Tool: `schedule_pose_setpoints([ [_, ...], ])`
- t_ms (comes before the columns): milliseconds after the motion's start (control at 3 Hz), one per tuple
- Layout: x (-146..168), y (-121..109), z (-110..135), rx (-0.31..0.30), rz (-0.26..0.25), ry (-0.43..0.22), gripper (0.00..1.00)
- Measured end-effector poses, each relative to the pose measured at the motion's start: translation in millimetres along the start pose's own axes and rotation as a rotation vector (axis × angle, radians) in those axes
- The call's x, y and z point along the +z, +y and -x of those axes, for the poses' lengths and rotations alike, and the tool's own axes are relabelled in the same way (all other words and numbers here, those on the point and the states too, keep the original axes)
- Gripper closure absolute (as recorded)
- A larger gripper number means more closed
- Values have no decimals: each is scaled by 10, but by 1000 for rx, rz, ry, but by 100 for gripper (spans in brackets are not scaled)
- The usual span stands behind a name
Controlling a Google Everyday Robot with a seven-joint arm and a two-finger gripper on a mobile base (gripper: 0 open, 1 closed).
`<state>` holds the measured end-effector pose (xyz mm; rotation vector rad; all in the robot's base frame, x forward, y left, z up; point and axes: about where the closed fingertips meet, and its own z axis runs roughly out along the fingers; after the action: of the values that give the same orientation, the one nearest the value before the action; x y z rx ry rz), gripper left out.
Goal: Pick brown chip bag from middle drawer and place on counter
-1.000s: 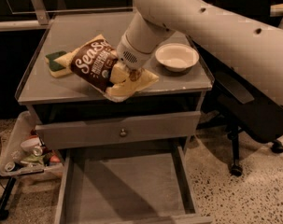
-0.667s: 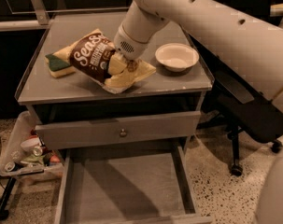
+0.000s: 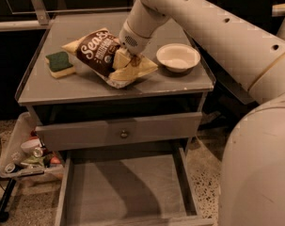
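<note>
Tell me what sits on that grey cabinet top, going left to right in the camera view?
Green-and-yellow sponge → crinkly dark brown chip bag, with the end effector at its right end → round white bowl.

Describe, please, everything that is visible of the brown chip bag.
The brown chip bag is a crinkly, glossy dark brown snack bag with pale yellow ends and white script lettering. It lies tilted on the counter, between the green-and-yellow sponge and the white bowl, and its right end is crumpled. The gripper sits at that right end and covers part of it.
</note>
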<state>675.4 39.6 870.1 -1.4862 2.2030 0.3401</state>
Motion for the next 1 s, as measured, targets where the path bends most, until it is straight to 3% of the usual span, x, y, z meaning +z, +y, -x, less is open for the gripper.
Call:
schedule_pose_setpoints([
  [333, 11, -18, -3, 2, 0, -1, 82],
  [1000, 12, -17, -3, 2, 0, -1, 35],
])
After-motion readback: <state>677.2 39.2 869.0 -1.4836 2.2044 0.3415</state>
